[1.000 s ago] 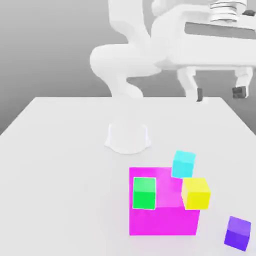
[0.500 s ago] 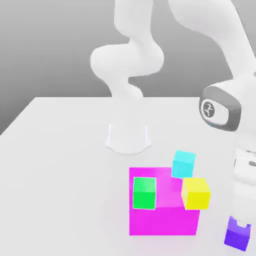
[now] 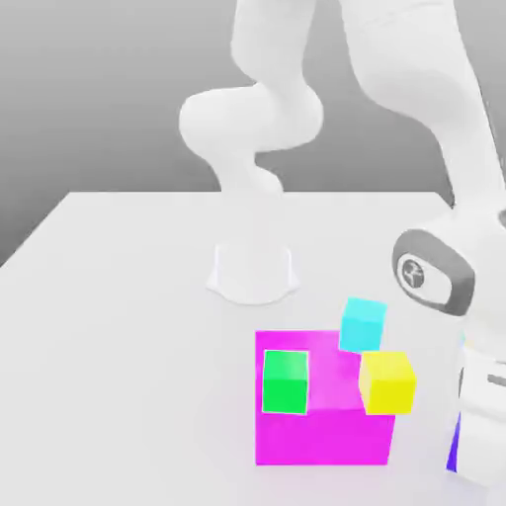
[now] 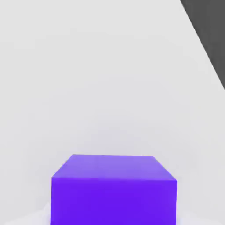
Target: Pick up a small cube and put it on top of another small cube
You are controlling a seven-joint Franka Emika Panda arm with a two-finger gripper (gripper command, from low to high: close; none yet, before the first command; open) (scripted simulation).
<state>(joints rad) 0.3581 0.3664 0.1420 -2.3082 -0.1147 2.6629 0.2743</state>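
The small purple cube (image 4: pixel 114 190) rests on the white table, close in front of the hand camera. In the exterior view only a thin purple sliver of this cube (image 3: pixel 453 451) shows at the near right corner of the table, behind my lowered forearm and hand (image 3: pixel 481 425). My hand is directly over the cube. A yellow cube (image 3: pixel 387 381), a cyan cube (image 3: pixel 363 324) and a green cube (image 3: pixel 286 381) sit on the big magenta block (image 3: pixel 326 435), to the exterior view's left of my hand.
The arm's white base (image 3: pixel 253 269) stands at the middle back of the table (image 3: pixel 119 336). The table's edge (image 4: pixel 200 39) runs close past the purple cube, with dark floor beyond it. My wrist joint (image 3: pixel 433 273) hangs just right of the cyan cube.
The arm has swung from high at the back down to the near right corner. Over the last half second it has sunk lower and now covers most of the purple cube.
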